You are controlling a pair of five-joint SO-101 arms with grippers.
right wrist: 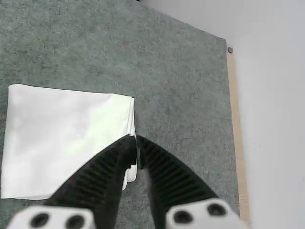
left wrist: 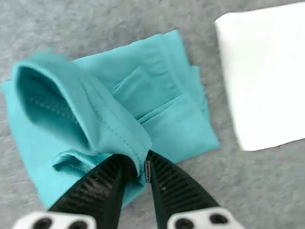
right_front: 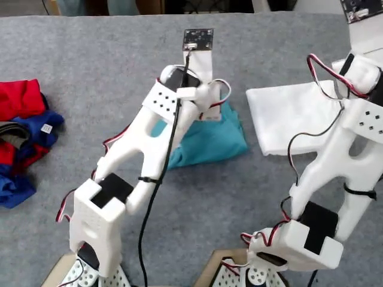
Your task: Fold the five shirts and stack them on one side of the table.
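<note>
Shirts occupy three places on the grey table (right_front: pixel 239 209): a teal shirt (left wrist: pixel 162 109) at centre of the high view, partly folded; a white shirt (right_front: pixel 287 116) just to its right, folded flat into a rectangle; and a loose heap of red and blue shirts (right_front: pixel 21 137) at the left edge, not yet folded. The left gripper (left wrist: pixel 144 164) is pinching a raised fold of the teal shirt, and the lifted cloth arches up from the layers lying on the table. The right gripper (right wrist: pixel 136 143) has its jaws pressed together high above the edge of the white shirt near one corner; no cloth is caught between them. Risk assessment: the pinch on the teal fold is narrow and close to the hem, so the cloth may slip out during the carry-over and leave the fold uneven. A high or fast pull may drag the lower layers and undo the creases beneath. The teal and white shirts lie near each other, so a wide sweep may disturb the finished white shirt.
</note>
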